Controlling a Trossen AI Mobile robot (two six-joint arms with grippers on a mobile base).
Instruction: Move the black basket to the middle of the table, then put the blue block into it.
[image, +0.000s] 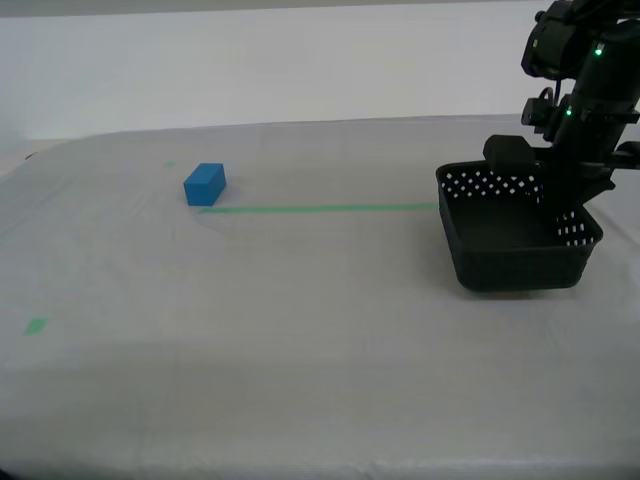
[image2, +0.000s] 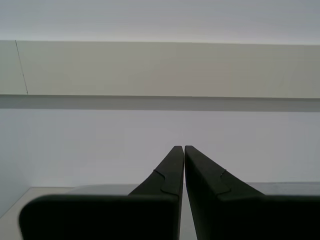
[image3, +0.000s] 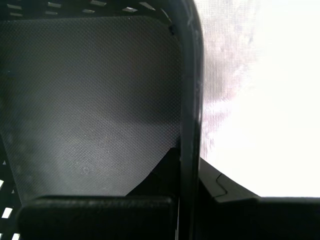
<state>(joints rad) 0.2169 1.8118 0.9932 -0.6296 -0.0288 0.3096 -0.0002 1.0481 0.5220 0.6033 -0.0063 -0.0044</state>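
- The small rectangular black plastic basket with rounded corners and rows of square holes in its walls (image: 518, 232) sits at the exterior view's right, its near side looking slightly raised off the wide table covered in whitish-grey cloth (image: 300, 330); I cannot tell for sure whether it is fully lifted.
- My first gripper (image3: 189, 165) is clamped on the black basket's wall: in the first wrist view one finger lies inside over the textured floor and the other outside over the bright cloth, with the rim between them.
- In the exterior view that arm reaches down from the upper right of the frame to the basket's far-right wall.
- The basket is not yet at the middle of the table, so I judge the first step is under way but unfinished.
- The small solid bright-blue rectangular block (image: 204, 184) rests on the cloth at the upper left of the exterior view, just above the end of the thin green tape line (image: 320, 208), well apart from the basket and untouched.
- My second gripper (image2: 180, 150) has its fingers pressed together on nothing, pointed at a pale wall, away from the work.
- Left to do: carry the basket toward the centre, let go, then fetch the block and drop it inside.
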